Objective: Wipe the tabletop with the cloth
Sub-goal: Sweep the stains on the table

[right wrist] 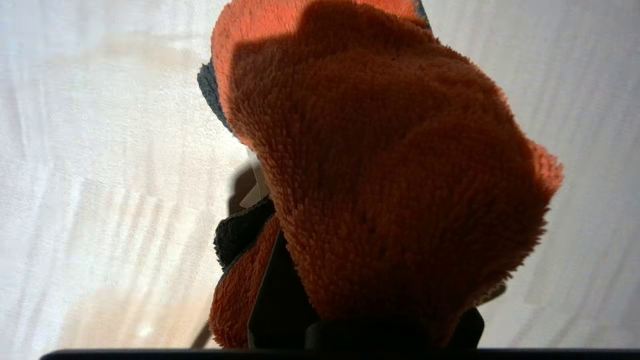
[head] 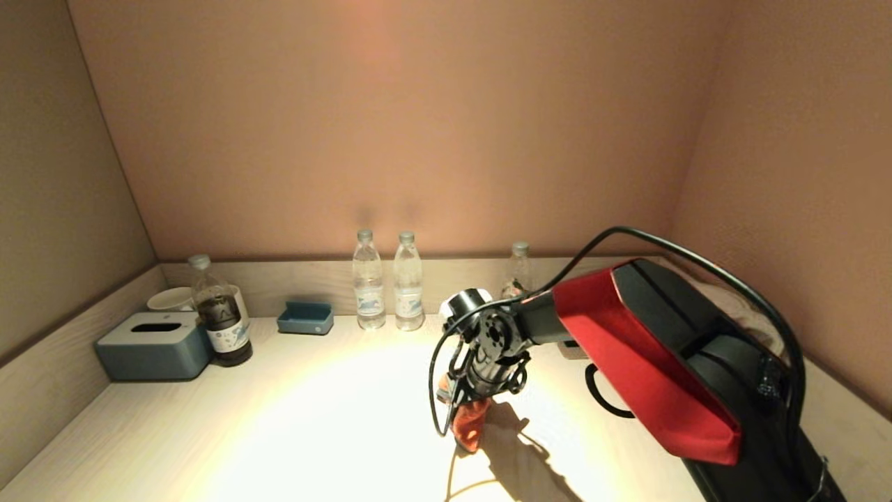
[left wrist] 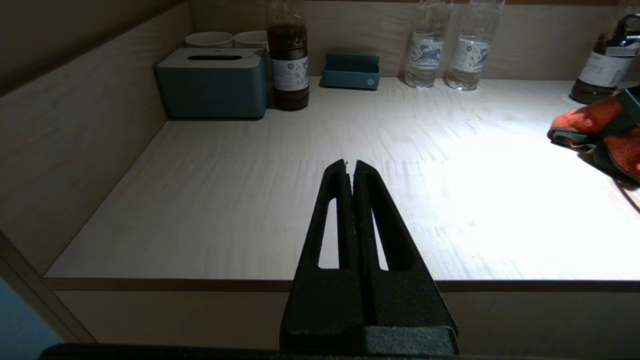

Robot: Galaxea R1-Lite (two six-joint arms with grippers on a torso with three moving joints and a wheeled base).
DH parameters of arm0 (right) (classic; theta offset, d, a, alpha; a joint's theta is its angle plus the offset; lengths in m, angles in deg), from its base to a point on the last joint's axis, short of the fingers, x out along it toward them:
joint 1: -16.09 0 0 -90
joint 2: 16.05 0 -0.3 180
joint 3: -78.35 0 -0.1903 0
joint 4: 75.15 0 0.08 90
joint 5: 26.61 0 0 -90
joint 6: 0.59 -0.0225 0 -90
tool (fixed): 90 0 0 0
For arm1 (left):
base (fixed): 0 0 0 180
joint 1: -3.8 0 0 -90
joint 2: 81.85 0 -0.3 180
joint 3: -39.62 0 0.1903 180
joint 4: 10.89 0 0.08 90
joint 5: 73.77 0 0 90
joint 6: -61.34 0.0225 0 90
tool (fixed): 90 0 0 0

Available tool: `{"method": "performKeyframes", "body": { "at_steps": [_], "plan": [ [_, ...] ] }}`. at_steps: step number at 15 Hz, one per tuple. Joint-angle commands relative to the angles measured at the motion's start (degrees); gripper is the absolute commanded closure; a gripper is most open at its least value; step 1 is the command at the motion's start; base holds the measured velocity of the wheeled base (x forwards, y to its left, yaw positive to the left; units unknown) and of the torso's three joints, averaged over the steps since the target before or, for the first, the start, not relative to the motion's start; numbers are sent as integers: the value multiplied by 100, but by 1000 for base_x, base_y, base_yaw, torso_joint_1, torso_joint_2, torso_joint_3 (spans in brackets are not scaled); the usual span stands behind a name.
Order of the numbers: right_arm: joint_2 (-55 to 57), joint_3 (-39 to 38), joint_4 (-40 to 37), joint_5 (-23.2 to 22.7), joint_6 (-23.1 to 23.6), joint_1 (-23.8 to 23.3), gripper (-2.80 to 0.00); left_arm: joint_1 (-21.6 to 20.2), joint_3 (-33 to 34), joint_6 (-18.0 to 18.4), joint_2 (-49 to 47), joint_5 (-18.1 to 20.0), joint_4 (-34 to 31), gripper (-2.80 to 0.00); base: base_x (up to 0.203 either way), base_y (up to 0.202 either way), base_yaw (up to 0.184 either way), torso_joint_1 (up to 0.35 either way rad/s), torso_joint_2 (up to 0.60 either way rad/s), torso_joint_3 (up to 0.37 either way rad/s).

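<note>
Right fingers [right wrist: 280, 300] around cloth [right wrist: 390, 190]; labels unreadable.

Bottle labels [left wrist: 422, 52] printed, perhaps blue pattern; no text legible.

1. The right arm [head: 627, 348] reaches in from 4 o'clock toward the middle of the tabletop [head: 279, 432].
2. The right gripper [head: 468, 418] points down and holds an orange cloth [head: 470, 425] over the tabletop at about 6 o'clock.
3. Two clear bottles [head: 388, 289] stand side by side at 12 o'clock against the back ledge; a third bottle [head: 518, 272] shows behind the arm.
4. At 9 o'clock sit a grey tissue box [head: 153, 345], a dark bottle [head: 221, 314] touching it, and a small blue tray [head: 305, 318].
</note>
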Motion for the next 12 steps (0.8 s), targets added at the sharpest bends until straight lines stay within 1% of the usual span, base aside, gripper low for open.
{"method": "performKeyframes", "body": {
  "at_steps": [1, 4, 5, 7, 8, 10, 12],
  "plan": [
    [-299, -266, 0, -75, -8, -10, 0, 2, 0, -3, 0, -1, 0, 0, 0, 0, 0, 0, 0, 0],
    [-730, -1230, 9, -365, -3, -10, 0, 2, 0, -3, 0, -1, 0, 0, 0, 0, 0, 0, 0, 0],
    [-840, -1442, 38, -417, -2, -10, 0, 2, 0, -3, 0, -1, 0, 0, 0, 0, 0, 0, 0, 0],
    [-964, -2013, 359, -445, -2, -10, 0, 2, 0, -3, 0, -1, 0, 0, 0, 0, 0, 0, 0, 0],
    [-1015, -2265, 663, -446, -2, -5, 0, 2, 0, -3, 0, -1, 0, 0, 0, 0, 0, 0, 0, 0],
    [-1111, -2530, 982, -438, -2, 102, 0, 2, 0, -3, 0, -1, 0, 0, 0, 0, 0, 0, 0, 0],
    [-1213, -2551, 986, -445, -2, 280, 0, 2, 0, -3, 0, -1, 0, 0, 0, 0, 0, 0, 0, 0]
  ]
}}
